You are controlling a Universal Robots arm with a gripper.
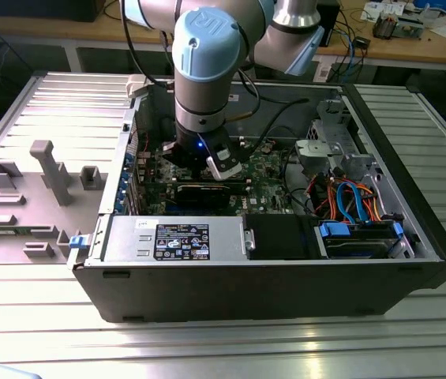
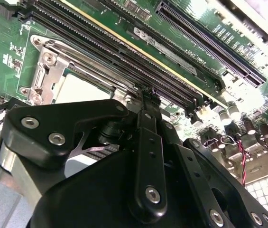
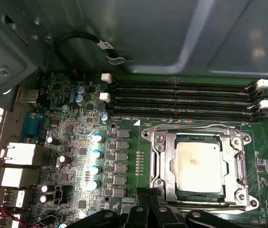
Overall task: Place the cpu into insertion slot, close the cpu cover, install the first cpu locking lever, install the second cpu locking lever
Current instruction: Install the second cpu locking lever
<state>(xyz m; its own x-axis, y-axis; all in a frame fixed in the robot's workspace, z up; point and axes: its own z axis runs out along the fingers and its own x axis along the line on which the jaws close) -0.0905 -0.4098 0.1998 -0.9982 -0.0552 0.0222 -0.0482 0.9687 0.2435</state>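
While the gripper point(image 3: 149, 209) hangs low at the socket's point(image 3: 160, 142) edge, its fingers are shut. Inside the socket lies the chip point(image 3: 199, 164), with the metal cover point(image 3: 237, 164) framing it beside the memory slots point(image 3: 181, 102).

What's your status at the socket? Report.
Gripper low at cpu cover's edge, fingers shut. Cpu seated in insertion slot, cover down over it. Memory slots alongside, nothing blocking.
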